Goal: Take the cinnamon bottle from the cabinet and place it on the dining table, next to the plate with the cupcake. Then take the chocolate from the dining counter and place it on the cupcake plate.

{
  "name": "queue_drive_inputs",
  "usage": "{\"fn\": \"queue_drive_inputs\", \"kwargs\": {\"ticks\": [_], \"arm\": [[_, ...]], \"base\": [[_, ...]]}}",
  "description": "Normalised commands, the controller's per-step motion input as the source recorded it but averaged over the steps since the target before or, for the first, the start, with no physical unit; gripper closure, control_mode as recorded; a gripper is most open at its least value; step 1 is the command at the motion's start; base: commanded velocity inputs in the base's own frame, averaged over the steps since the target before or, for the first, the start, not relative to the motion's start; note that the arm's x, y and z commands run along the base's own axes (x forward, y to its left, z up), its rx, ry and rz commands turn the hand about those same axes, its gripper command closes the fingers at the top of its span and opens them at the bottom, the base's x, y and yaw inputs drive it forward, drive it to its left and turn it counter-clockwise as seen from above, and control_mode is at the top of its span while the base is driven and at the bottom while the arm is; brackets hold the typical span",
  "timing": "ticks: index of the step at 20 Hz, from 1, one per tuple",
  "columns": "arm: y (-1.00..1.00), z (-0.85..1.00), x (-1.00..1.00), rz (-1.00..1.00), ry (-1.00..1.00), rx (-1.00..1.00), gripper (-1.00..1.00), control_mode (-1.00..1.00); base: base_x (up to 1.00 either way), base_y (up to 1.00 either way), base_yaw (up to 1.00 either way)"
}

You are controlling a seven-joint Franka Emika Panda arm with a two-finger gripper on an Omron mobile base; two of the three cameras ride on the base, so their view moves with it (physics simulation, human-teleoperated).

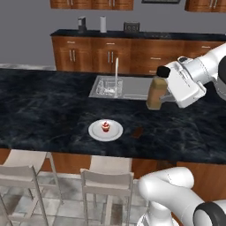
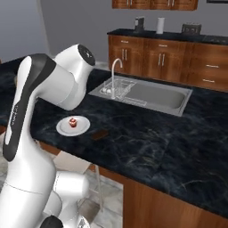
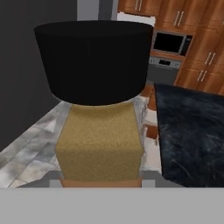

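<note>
My gripper (image 1: 161, 94) is shut on the cinnamon bottle (image 1: 156, 92), a tan squarish bottle with a black cap (image 3: 94, 61). It hangs upright over the floor in front of the dining table's near edge. In the hand view the bottle's tan body (image 3: 99, 144) is close up in the centre. The white plate (image 1: 95, 133) with the red-wrapped cupcake (image 1: 105, 127) lies near the table's front edge, left of and below the bottle. The chocolate (image 1: 137, 132), a small dark brown piece, lies on the stone just right of the plate. The plate (image 2: 62, 129), cupcake (image 2: 73, 122) and chocolate (image 2: 100, 134) also appear in the right base view. The cabinet is out of view.
A steel sink (image 1: 132, 88) with a tall faucet (image 1: 117, 73) is set into the table behind the plate. Two pale stools (image 1: 108, 181) stand at the near side. A back counter (image 1: 132, 34) with drawer cabinets runs along the wall.
</note>
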Motion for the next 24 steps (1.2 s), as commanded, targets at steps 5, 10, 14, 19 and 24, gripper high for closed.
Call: {"fn": "queue_drive_inputs", "kwargs": {"ticks": [5,10,14,19,24], "arm": [[0.0,0.0,0.0,0.0,0.0,0.0,1.0,1.0],[0.0,0.0,0.0,0.0,0.0,0.0,1.0,1.0],[0.0,0.0,0.0,0.0,0.0,0.0,1.0,1.0],[0.0,0.0,0.0,0.0,0.0,0.0,1.0,1.0],[0.0,0.0,0.0,0.0,0.0,0.0,1.0,1.0]], "base": [[0.9,0.27,-0.07],[0.66,0.13,-0.04],[0.37,0.09,-0.1],[0.04,0.03,-0.01],[-0.34,0.49,0.03]]}}
